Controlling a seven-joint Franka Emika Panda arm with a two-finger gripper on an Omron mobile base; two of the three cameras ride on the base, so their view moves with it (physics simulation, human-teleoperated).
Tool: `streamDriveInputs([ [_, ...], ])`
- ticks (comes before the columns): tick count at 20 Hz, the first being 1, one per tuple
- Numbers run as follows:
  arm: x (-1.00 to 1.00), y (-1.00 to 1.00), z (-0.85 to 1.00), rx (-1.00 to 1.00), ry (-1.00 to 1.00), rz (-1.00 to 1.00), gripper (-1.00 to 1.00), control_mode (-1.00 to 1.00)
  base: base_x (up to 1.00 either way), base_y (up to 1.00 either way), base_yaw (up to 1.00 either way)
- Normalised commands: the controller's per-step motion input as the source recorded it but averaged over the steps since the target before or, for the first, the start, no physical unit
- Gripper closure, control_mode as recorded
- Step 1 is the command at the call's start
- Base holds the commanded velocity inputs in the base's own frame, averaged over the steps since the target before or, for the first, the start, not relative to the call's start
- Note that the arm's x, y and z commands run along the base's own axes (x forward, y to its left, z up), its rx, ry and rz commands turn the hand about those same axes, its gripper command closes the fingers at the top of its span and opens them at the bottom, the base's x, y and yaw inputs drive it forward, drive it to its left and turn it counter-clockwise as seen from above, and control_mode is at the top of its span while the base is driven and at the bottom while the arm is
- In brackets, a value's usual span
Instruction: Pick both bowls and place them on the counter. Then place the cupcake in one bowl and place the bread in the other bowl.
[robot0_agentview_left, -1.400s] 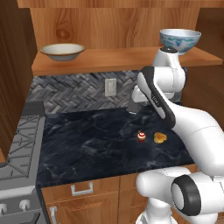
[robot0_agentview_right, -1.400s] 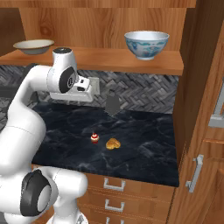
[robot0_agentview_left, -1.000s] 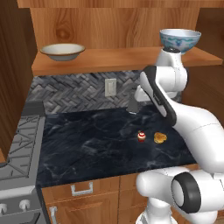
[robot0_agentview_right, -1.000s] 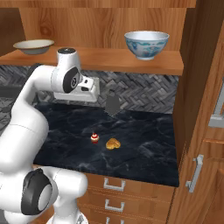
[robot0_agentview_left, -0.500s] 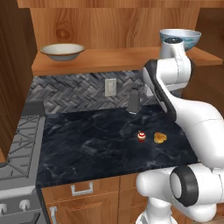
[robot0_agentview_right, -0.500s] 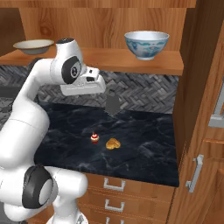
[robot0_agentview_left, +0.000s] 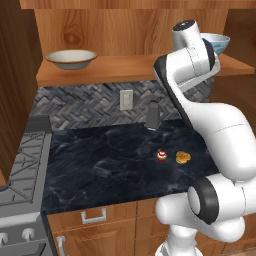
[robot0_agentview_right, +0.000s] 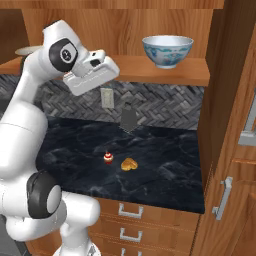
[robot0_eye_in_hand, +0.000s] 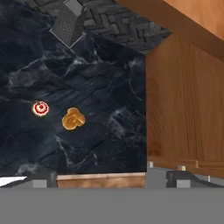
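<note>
The cream bowl (robot0_agentview_left: 71, 58) sits at the left of the wooden shelf. The white bowl with the blue pattern (robot0_agentview_right: 167, 50) stands at the shelf's right end; in the left base view my arm partly hides this blue bowl (robot0_agentview_left: 216, 43). On the black counter (robot0_agentview_right: 165, 155) the tiny cupcake (robot0_agentview_right: 108, 158) and the golden bread (robot0_agentview_right: 129, 164) lie side by side, apart. From above, the cupcake (robot0_eye_in_hand: 40, 108) lies left of the bread (robot0_eye_in_hand: 73, 118). My gripper (robot0_agentview_right: 94, 79) hangs open and empty just below shelf height, left of the blue bowl; its fingertips (robot0_eye_in_hand: 44, 176) stand wide apart.
A metal grater (robot0_agentview_right: 128, 117) stands against the herringbone backsplash, to the right of a wall outlet (robot0_agentview_left: 126, 99). A stove (robot0_agentview_left: 20, 165) borders the counter on the left. A tall wooden cabinet (robot0_agentview_right: 230, 125) walls off the right side.
My arm has lifted the hand from above the counter up to just under the shelf. The bowls, cupcake and bread have not moved.
</note>
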Motion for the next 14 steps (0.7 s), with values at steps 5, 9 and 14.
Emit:
streamDriveInputs([
  [5, 0.00, -0.20, 0.53, -0.19, -0.02, 0.05, -1.00, -1.00, 0.00, 0.00, 0.00],
  [9, 0.00, -0.11, 0.46, -0.11, -0.08, 0.09, -1.00, -1.00, 0.00, 0.00, 0.00],
  [14, 0.07, -0.12, 0.52, -0.08, -0.10, 0.13, -1.00, -1.00, 0.00, 0.00, 0.00],
])
